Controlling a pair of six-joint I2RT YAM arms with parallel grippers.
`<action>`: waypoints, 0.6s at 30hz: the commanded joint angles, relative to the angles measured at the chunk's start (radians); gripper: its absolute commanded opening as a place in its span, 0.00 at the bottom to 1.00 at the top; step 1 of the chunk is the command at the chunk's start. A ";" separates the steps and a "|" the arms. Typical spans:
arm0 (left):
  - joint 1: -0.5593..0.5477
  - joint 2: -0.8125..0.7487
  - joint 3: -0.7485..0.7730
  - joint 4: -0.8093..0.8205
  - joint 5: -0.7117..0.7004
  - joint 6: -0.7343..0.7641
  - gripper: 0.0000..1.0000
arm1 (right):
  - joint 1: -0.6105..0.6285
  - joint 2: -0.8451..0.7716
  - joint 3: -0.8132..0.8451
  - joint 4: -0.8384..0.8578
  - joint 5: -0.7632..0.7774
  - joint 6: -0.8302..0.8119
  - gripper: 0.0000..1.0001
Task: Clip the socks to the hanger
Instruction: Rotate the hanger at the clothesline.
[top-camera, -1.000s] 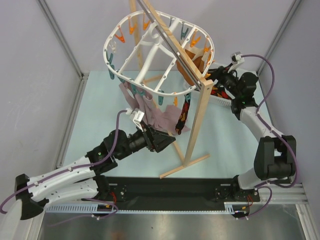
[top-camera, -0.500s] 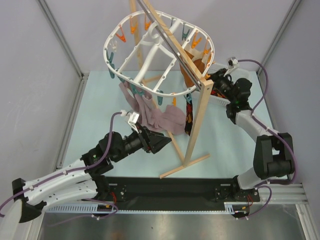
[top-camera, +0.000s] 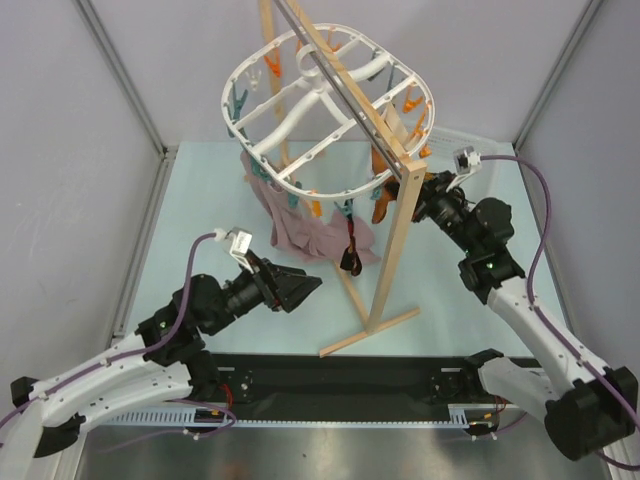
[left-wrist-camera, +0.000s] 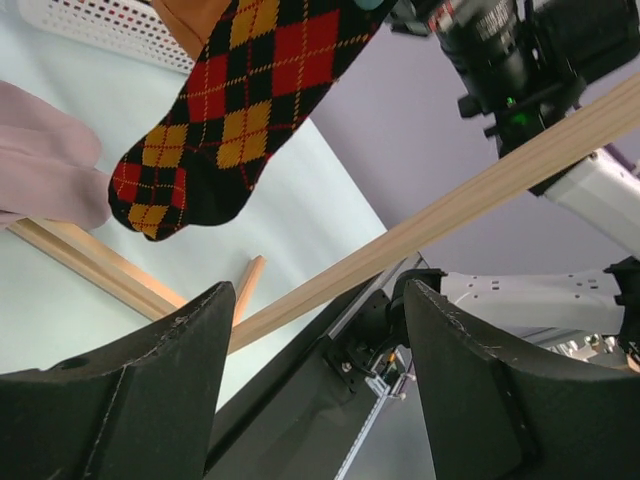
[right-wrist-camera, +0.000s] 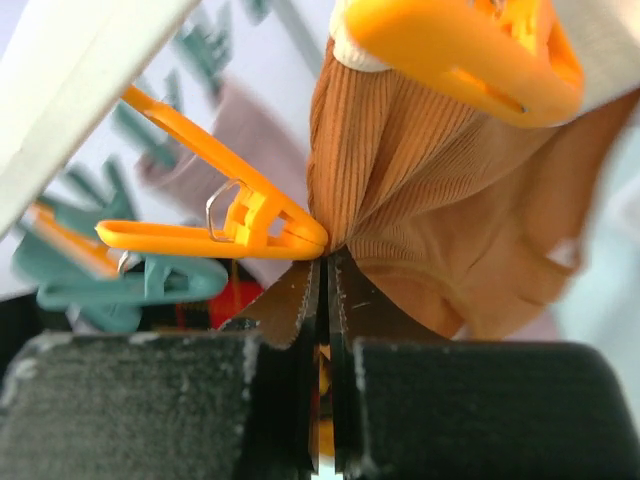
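Observation:
A sock (left-wrist-camera: 235, 95) with black, red and yellow diamonds hangs toe down from a clip on the near rim of the white oval hanger (top-camera: 250, 75). From above, the sock (top-camera: 349, 243) is a dark strip beside the wooden post. My left gripper (top-camera: 303, 287) sits low and left of it, apart from it. In its wrist view the left gripper (left-wrist-camera: 320, 295) is open and empty, with the sock above it. My right gripper (right-wrist-camera: 325, 268) is shut, its tips against an orange clip (right-wrist-camera: 215, 232) and the orange garment (right-wrist-camera: 440, 230). From above, the right gripper (top-camera: 420, 198) is at the hanger's right rim.
A mauve-pink cloth (top-camera: 305, 232) hangs from the hanger's near rim. The wooden stand's post (top-camera: 393, 255) and feet (top-camera: 368, 332) stand between the arms, and its rod crosses over the hanger. A teal clip (right-wrist-camera: 120, 285) sits under the orange one. A white basket (left-wrist-camera: 100, 30) lies behind the sock.
The right gripper has shut and that arm has swung in toward the hanger. The hanger has swung to the right. My left arm has moved left, away from the hanging clothes.

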 joint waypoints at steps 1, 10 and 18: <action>0.006 -0.068 0.009 -0.059 -0.025 -0.005 0.73 | 0.110 -0.099 -0.006 -0.187 0.128 -0.035 0.00; 0.006 -0.229 0.055 -0.119 -0.015 -0.009 0.74 | 0.392 -0.191 -0.064 -0.284 0.307 0.031 0.00; 0.005 -0.169 0.053 0.135 0.131 -0.046 0.71 | 0.517 -0.160 -0.069 -0.290 0.358 0.049 0.03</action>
